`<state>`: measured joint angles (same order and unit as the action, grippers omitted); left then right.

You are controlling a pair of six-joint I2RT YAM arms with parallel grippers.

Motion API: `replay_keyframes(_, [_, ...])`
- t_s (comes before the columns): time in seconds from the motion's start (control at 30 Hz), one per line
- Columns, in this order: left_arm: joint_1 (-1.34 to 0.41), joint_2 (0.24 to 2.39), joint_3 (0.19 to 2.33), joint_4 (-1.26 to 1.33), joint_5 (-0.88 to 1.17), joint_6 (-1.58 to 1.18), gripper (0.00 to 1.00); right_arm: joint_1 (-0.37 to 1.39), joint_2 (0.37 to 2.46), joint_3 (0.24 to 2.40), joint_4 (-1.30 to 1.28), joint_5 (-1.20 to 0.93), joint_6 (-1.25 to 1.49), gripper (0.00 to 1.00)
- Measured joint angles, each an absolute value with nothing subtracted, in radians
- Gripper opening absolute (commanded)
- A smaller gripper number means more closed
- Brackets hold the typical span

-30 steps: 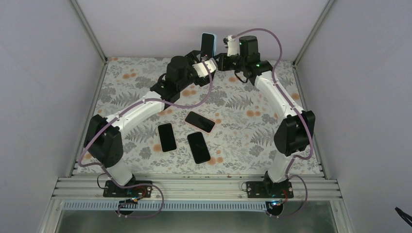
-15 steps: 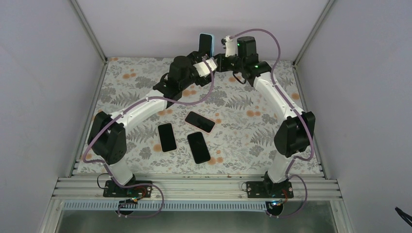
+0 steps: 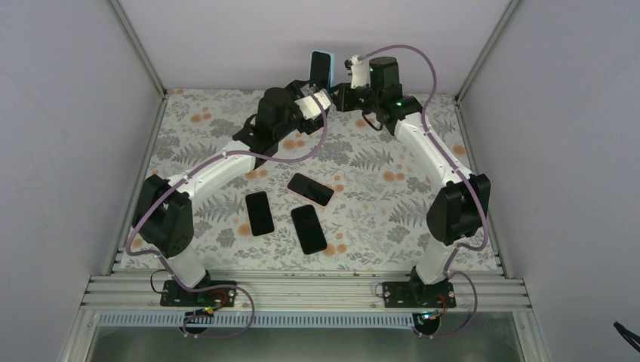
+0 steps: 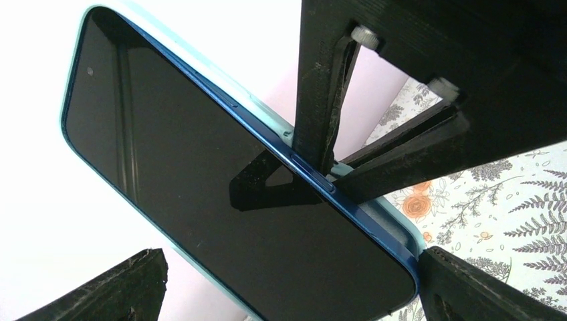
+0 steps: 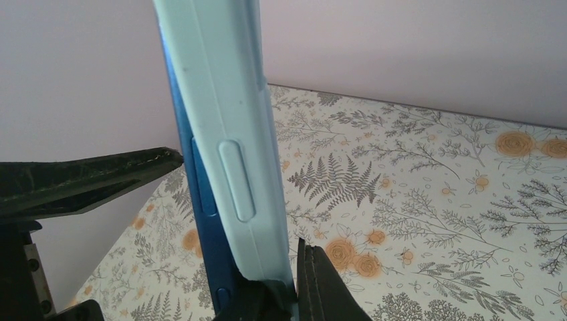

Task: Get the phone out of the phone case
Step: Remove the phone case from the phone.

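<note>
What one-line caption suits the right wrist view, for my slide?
Right gripper holds the pale blue phone case upright, the blue phone showing along its edge.

phone [image 4: 200,180]: glossy black glass face, smooth blue metallic-looking rim | phone case [image 5: 227,120]: pale blue, matt, smooth plastic | left claw [image 4: 292,256]: black, rough-grained plastic | tabletop [image 3: 370,219]: matt floral-print cover

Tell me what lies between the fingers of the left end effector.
The phone in its pale blue case, clamped by the right end effector, lies between the left end effector's open fingers; the left wrist view shows it.
</note>
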<state>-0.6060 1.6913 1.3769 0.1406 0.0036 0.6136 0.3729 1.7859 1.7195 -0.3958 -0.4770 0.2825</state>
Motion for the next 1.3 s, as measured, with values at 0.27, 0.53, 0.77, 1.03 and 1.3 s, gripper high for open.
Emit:
replay_keyframes(0.27, [-0.64,1.691,1.319,0.286,-0.173,0.617,0.71,0.374,1.784,1.719,-0.339,-0.471,0.289,0.03])
replay_keyframes(0.53, [-0.697,1.792,1.219,0.835,-0.483,0.891,0.71,0.373,1.781,1.713,-0.27,-0.527,0.291,0.03])
replay_keyframes(0.77, [-0.71,1.862,1.214,1.058,-0.545,1.0,0.58,0.379,1.781,1.72,-0.29,-0.58,0.215,0.03])
replay_keyframes(1.03, [-0.738,1.97,1.238,1.277,-0.547,1.018,0.19,0.372,1.768,1.72,-0.305,-0.604,0.119,0.03])
replay_keyframes(1.3, [-0.758,1.988,1.24,1.41,-0.524,1.061,0.05,0.38,1.714,1.702,-0.3,-0.611,0.068,0.03])
